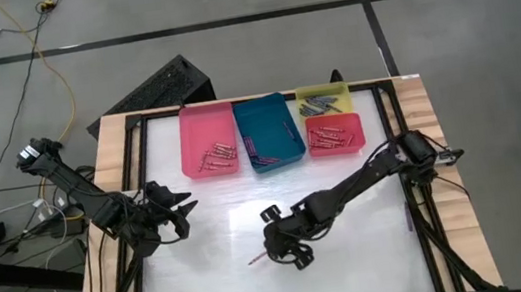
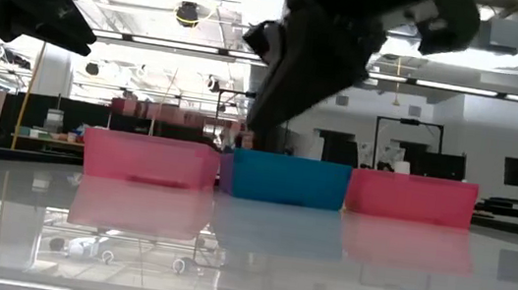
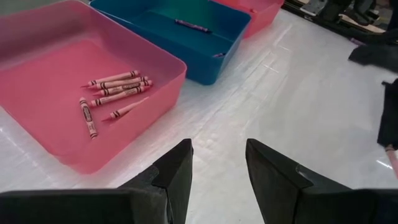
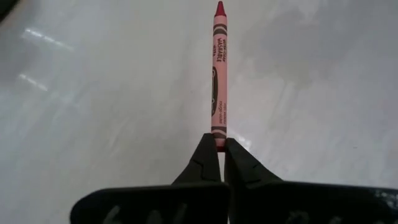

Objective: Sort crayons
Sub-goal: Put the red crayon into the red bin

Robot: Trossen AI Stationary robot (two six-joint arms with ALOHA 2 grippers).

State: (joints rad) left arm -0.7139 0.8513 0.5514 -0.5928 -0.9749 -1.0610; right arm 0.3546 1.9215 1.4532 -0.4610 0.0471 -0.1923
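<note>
A red crayon [image 4: 219, 74] is pinched at its blunt end between the pressed-together fingers of the right gripper [image 1: 290, 253], which is positioned over the middle of the white table [image 1: 356, 254], with the crayon projecting toward the left edge. The left gripper [image 1: 180, 212] is held near the left edge with its fingers [image 3: 177, 171] spread and nothing between them. Along the far edge, crayons are seen lying in the pink tray [image 1: 199, 124], several purple ones in the teal tray [image 1: 272, 114], grey ones in the yellow tray [image 1: 319, 91] and red ones in the red tray [image 1: 356, 128].
</note>
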